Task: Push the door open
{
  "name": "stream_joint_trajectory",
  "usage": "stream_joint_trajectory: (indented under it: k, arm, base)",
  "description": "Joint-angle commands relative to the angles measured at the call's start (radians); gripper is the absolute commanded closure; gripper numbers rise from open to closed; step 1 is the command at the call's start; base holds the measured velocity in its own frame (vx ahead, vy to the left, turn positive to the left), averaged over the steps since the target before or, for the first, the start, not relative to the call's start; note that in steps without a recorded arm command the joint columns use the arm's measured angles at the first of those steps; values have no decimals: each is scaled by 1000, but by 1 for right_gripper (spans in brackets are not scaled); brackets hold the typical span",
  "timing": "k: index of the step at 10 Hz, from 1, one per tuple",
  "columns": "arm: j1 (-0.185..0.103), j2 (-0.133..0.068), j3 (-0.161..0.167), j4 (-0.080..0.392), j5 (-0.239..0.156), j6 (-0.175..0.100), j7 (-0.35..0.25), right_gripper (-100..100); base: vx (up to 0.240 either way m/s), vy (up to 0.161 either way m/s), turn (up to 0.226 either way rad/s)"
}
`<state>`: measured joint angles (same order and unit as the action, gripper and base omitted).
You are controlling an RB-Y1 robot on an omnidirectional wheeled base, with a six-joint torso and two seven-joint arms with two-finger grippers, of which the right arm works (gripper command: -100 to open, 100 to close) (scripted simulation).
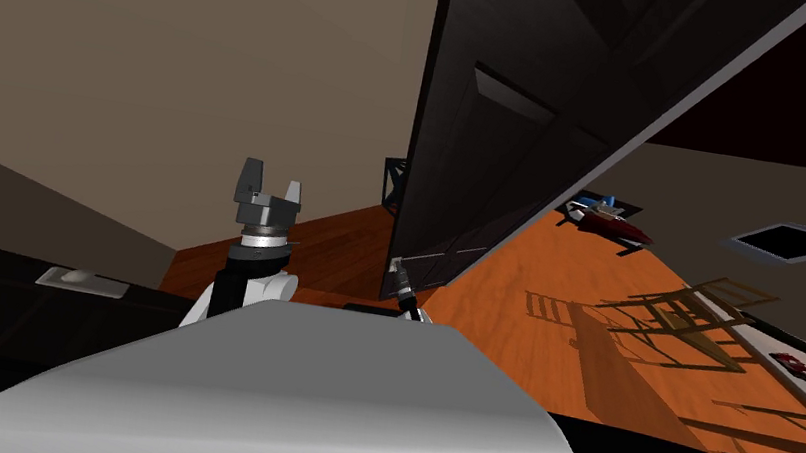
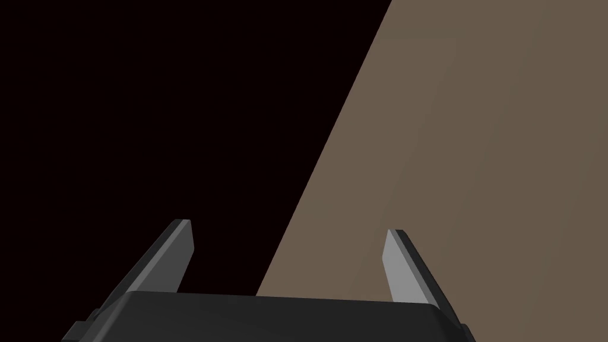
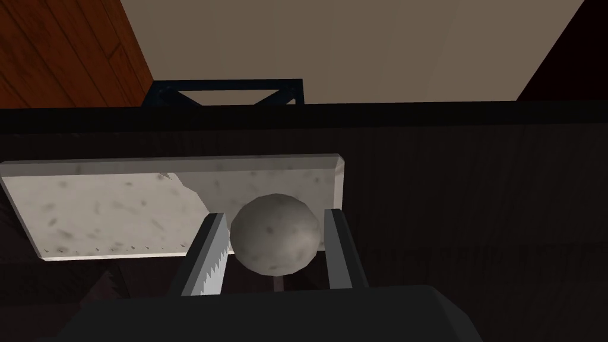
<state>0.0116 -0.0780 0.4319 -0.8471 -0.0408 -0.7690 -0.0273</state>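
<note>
My right gripper (image 3: 274, 214) is clenched on the round, speckled grey knob (image 3: 276, 234) - one finger (image 3: 208, 255) is pressed to each side of the ball, and the saw-toothed edge of one shows against it. The knob stands out from a pale, speckled plate (image 3: 89, 208) fixed flat on the dark door (image 3: 475, 208), close to the door's edge. Past that edge lie a dark blue cross-braced frame (image 3: 222, 92), a patch of reddish wood floor (image 3: 59, 47) and a beige wall (image 3: 356, 41).

In the head view the door is a tall, dark, panelled slab with a pale grey edge. The wood floor runs on both sides of it, and my right hand meets it low down, at its near corner. My left gripper (image 1: 272, 179) is raised to the left of the door, well apart from it - its fingers are released, spread wide and holding nothing. To the right of the door, farther across the floor, stand wooden chairs (image 1: 681, 313).
</note>
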Motion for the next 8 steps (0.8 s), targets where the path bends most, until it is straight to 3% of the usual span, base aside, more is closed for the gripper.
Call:
stream_joint_trajectory:
  k: [1, 8]
  arm:
    - [-3, -3, -14, 3, -5, 1, 4, 100]
    - [-15, -10, -82, 17, -30, 4, 21, 100]
  base:
    - [98, 33, -32]
    - [169, 101, -41]
